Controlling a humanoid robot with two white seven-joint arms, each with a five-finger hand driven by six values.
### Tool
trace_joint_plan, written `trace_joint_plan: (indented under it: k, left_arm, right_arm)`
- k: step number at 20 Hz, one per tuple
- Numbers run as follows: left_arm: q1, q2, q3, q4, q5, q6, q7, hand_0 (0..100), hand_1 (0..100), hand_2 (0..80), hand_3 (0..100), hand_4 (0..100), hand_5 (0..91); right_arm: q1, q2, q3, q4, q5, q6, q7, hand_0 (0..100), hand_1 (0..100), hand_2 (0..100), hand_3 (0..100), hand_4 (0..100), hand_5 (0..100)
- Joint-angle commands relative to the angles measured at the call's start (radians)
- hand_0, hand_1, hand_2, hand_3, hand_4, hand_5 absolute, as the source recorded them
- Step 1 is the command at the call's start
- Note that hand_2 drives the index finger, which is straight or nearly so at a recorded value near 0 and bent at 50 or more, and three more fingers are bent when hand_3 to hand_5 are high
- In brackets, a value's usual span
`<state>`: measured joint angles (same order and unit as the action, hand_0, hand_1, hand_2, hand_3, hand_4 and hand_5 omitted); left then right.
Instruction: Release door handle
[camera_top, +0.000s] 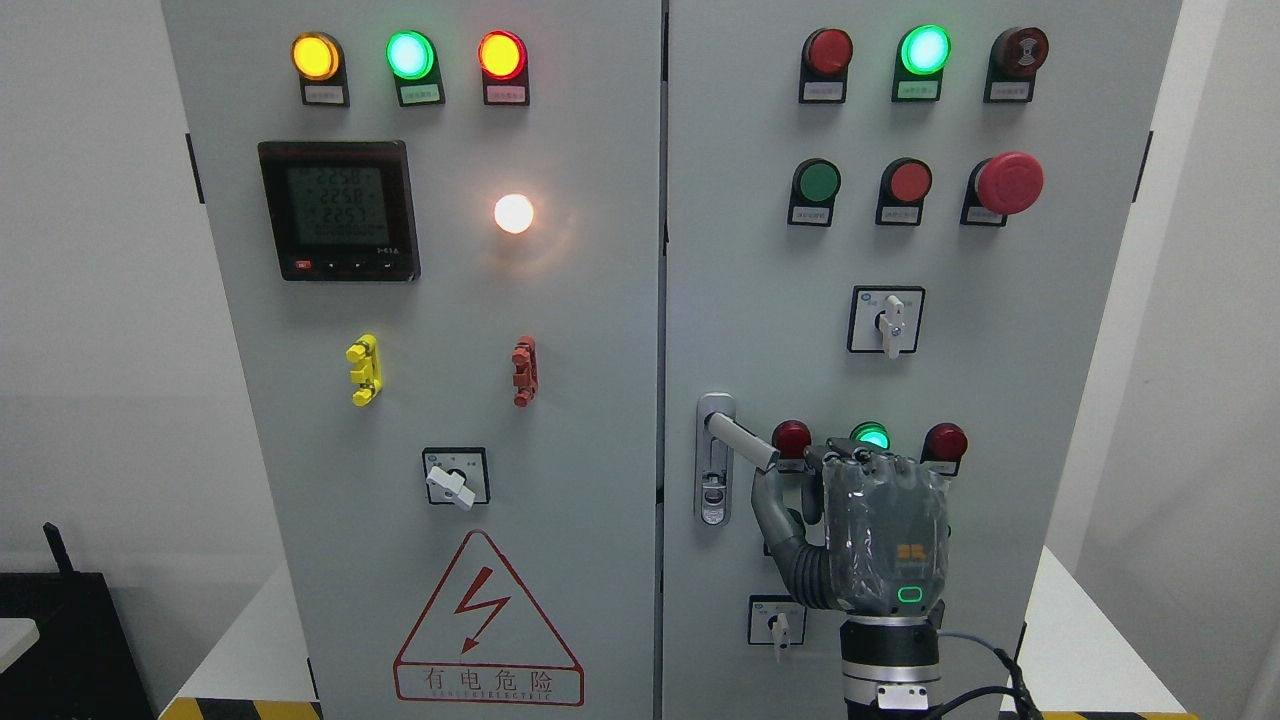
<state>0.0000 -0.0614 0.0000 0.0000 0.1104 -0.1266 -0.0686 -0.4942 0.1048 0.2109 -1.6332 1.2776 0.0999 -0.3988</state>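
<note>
A: Right hand (885, 530) is closest to cam, coming up from bottom edge right of middle, back of hand facing us, wrapped in clear film.

B: Holding the door handle (742, 442) or not?

A: Hard to say, imo. Silver lever sits on the right cabinet door (760, 250), near its left edge, swung out from its lock plate (714, 480) and pointing down-right. Its free tip is just beside the thumb (775, 505), but I see no digit wrapped round it.

B: Fingers?

A: Loosely bent at the top knuckles, thumb sticking out to the left below the lever tip. Nothing in the grasp afaict. Whether thumb is touching the tip, can't tell from this angle.

B: So what's left?

A: Release itself doesn't seem done yet. Hand is close to the lever, in front of the small red and green lamps (872, 436), so I'd say opening the hand and backing the arm off is what remains. Handle isn't folded flat to its plate either.

B: Left hand?

A: Not in shot.
</note>
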Motion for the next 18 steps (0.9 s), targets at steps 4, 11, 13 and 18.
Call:
trace_joint_plan:
  k: [4,11,13,18]
  left_arm:
    - [-0.031,0.0,-0.011,-0.008,0.0,0.001,0.0,12,39,0.0,0,0,0.0]
    - [-0.031,0.0,-0.011,-0.008,0.0,0.001,0.0,12,39,0.0,0,0,0.0]
    - [-0.031,0.0,-0.011,-0.009,0.0,0.001,0.0,12,39,0.0,0,0,0.0]
    - [-0.031,0.0,-0.011,-0.008,0.0,0.001,0.0,12,39,0.0,0,0,0.0]
  right_arm:
    - [0.0,-0.001,-0.002,0.0,0.0,0.0,0.002,54,61,100,100,100,100]
    - [-0.001,-0.001,-0.002,-0.002,-0.001,-0.002,0.003,55,61,100,100,100,100]
    - [-0.001,-0.001,-0.002,-0.002,-0.001,-0.002,0.002,55,61,100,100,100,100]
    - [-0.003,-0.001,-0.002,-0.002,-0.001,-0.002,0.002,57,61,100,100,100,100]
